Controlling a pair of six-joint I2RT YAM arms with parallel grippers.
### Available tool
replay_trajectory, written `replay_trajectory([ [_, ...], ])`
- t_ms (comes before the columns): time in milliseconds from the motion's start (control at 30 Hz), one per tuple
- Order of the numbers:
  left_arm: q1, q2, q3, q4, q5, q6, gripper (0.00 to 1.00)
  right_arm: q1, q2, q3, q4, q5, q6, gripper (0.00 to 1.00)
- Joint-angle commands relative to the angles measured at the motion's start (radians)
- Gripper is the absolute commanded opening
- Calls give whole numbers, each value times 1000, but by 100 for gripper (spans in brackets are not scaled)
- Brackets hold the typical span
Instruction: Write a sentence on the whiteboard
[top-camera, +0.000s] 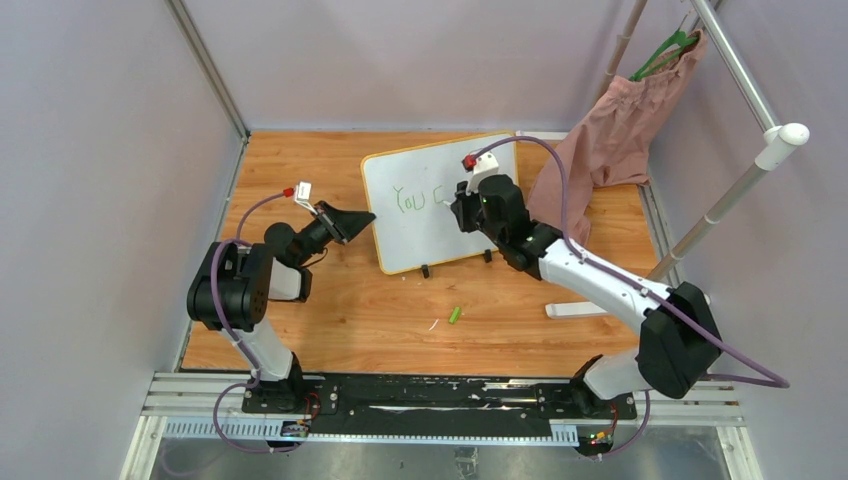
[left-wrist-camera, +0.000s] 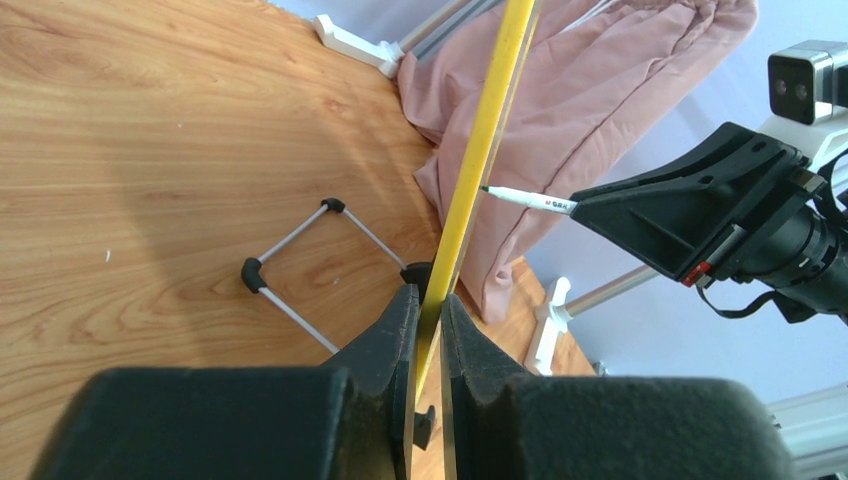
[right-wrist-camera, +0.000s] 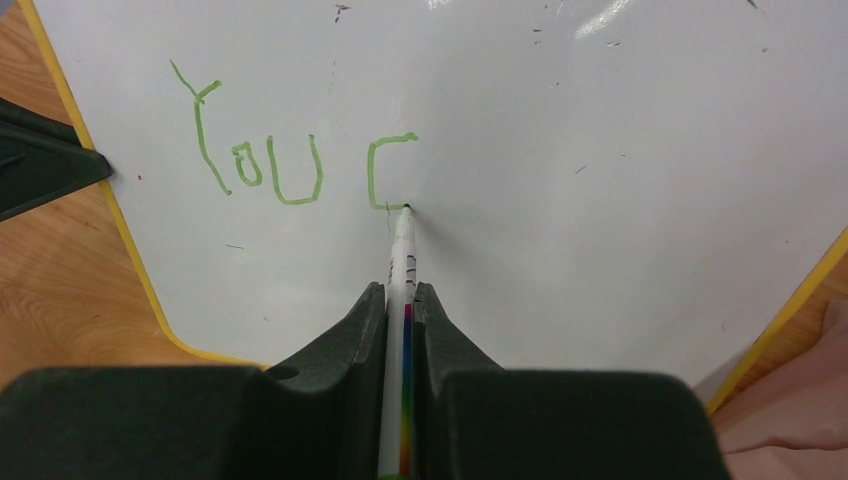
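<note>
There is one small rectangular whiteboard (top-camera: 425, 240) with rounded corners and a thin yellow-orange rim. It stands propped up on the wooden desk (top-camera: 380, 320) on two small black clip feet (top-camera: 425, 270), between the two pairs of fingers. The left fingers (top-camera: 360, 217) are pressed together on the yellow rim at the left edge of the whiteboard, and in the left wrist view the rim runs up from between their tips. The right fingers (top-camera: 462, 208) are in front of the white face and pinch one white marker (right-wrist-camera: 403, 250) with a rainbow-coloured stripe on its barrel. The marker sticks out beyond the fingertips and its point touches the white surface. Of the sentence (right-wrist-camera: 295, 170), four green handwritten letters are there, "You C", in one line. Three of them lie to the left of the marker point, and the fourth, the C, lies just above it, with its lower end at the point. One small green object (top-camera: 455, 314) lies on the desk, nearer to the arm bases than both pairs of fingers and apart from the whiteboard; what it is I cannot tell. One pink cloth (top-camera: 610, 140) hangs from one green hanger (top-camera: 665, 50) on a white rack (top-camera: 740, 190), to the right of the right fingers and beyond them.
</note>
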Motion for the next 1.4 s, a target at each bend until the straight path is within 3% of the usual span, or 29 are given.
replay_trajectory([
  [0,-9,-29,5,58,19,42,0,-16,-50,-22,-19,35,-1,0],
  [300,-14,-28,-23,58,22,138,0,-16,-161,-91,37,-68,20,0],
  [733,-47,-72,-107,58,-58,365,0,-17,-234,-164,118,-46,-11,0],
  [1367,-52,-135,-119,-93,-108,482,0,-18,-97,-123,185,43,-40,0],
])
